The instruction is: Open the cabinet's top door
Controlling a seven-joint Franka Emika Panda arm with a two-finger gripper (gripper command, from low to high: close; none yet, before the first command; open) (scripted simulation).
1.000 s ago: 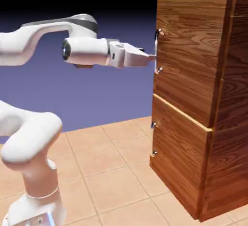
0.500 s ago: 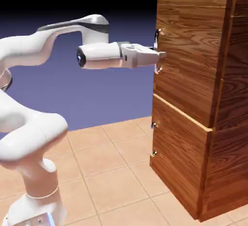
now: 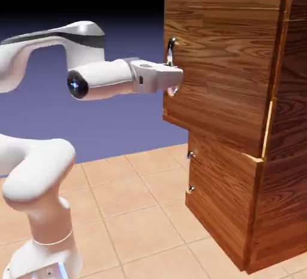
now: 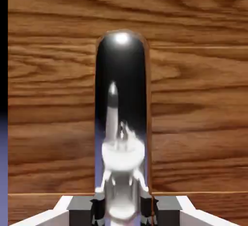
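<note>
The cabinet (image 3: 252,152) stands at the right on the tiled floor. Its top door (image 3: 222,62) is swung partly out, left edge off the front. The pincer (image 3: 175,80) is clamped on the door's silver bar handle (image 4: 121,104).

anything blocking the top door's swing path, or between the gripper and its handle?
Nothing visible. The gripper is already at the handle of the top door, which stands partly out from the cabinet. Only bare tiled floor lies in front of it.
</note>
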